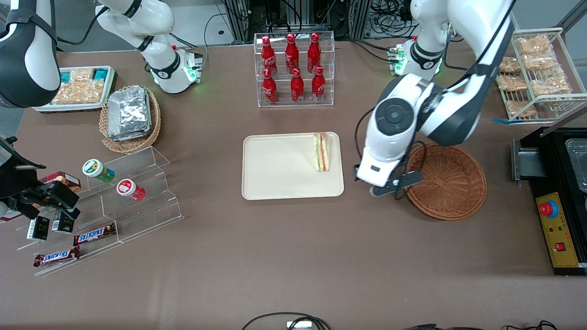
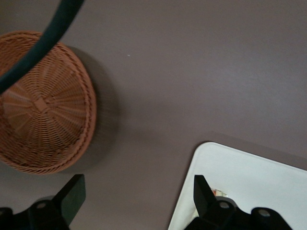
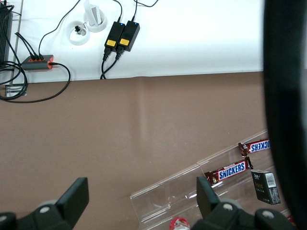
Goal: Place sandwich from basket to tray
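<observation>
The sandwich, a wedge of white bread with orange and green layers, stands on edge on the cream tray, close to the tray's rim toward the working arm's end. The reddish-brown wicker basket holds nothing. My gripper hangs over bare table between the tray and the basket, apart from the sandwich. In the left wrist view the gripper is open, with brown tabletop and the tray's edge between its black fingers. That view also shows the basket and a corner of the tray.
A clear rack of red bottles stands farther from the front camera than the tray. A tan basket of foil packets and an acrylic stepped stand lie toward the parked arm's end. A wire snack rack and a black machine flank the basket.
</observation>
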You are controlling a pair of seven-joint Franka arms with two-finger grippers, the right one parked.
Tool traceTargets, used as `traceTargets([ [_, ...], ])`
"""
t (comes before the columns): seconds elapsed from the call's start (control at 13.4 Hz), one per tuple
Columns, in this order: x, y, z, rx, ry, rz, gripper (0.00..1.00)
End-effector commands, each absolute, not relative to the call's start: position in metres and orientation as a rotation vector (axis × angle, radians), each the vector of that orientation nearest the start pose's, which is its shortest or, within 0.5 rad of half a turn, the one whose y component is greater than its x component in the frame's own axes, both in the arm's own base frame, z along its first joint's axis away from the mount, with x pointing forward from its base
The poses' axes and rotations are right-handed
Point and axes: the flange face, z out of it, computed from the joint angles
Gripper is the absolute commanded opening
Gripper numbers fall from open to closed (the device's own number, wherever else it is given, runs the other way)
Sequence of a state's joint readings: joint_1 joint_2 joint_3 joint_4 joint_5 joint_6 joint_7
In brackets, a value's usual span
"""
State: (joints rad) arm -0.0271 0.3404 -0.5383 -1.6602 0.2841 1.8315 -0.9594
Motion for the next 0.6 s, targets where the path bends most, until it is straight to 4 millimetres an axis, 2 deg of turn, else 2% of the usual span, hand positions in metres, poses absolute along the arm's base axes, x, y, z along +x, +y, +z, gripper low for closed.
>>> traceTargets([
  [0.0,0.566,-0.265,0.449,-2.948,-0.436,0.017,0.99],
  [0.37,0.566,-0.217,0.486,-2.945,-0.295,0.089,0.99],
  [0.52,0.566,-0.179,0.509,-2.969,-0.275,0.123,0.99],
])
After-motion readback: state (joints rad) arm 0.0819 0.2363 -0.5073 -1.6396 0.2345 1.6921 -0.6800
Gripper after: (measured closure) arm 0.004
